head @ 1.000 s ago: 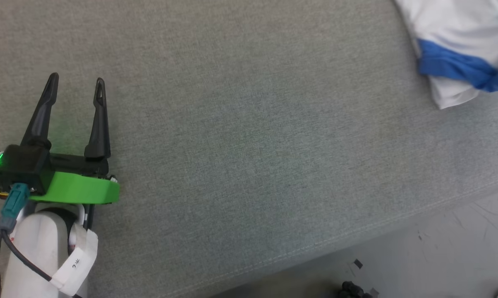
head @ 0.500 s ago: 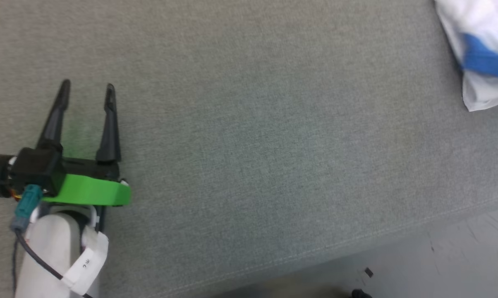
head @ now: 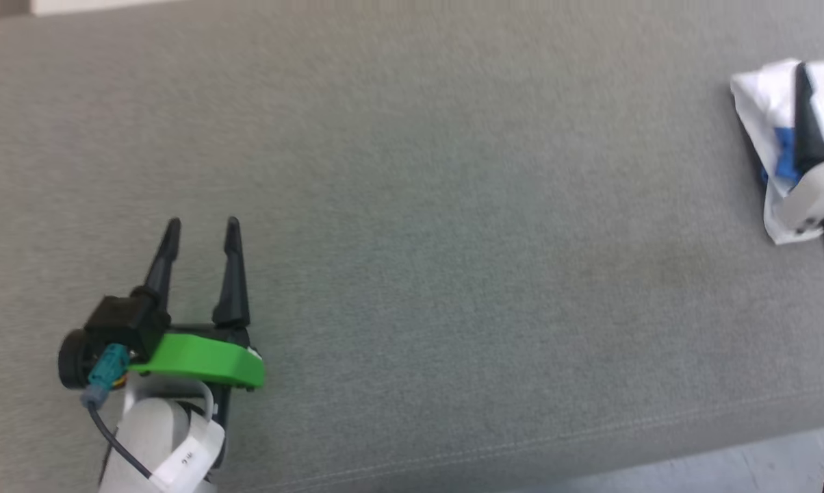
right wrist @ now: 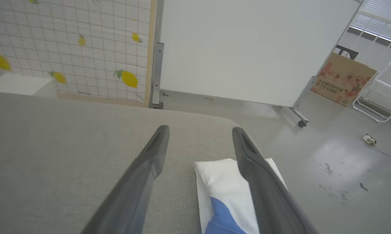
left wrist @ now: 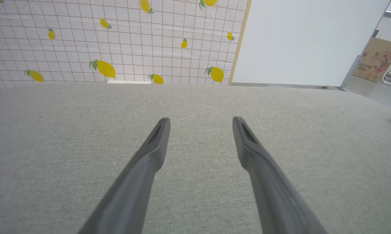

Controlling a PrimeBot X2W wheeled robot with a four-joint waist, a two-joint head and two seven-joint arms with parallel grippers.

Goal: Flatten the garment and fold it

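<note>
Garment [right wrist: 224, 185] let go at right edge of cushion [right wrist: 52, 146].
Right gripper [right wrist: 200, 130] has just spread its jaws, empty; left gripper [head: 202, 229] likewise spread, idle. Fold appears finished.

This looks like a robotics lab or test room, not a home. A broad grey fabric-covered worktop [head: 419, 205] stands before a lemon-printed grid cloth screen in a wooden frame [left wrist: 117, 42] and a plain white partition panel on a caster foot [right wrist: 247, 48]. On the glossy grey floor [right wrist: 328, 143] are a printed cardboard box [right wrist: 343, 79], a white folding chair [right wrist: 380, 94] and a loose floor socket with its cable [right wrist: 367, 139].
</note>
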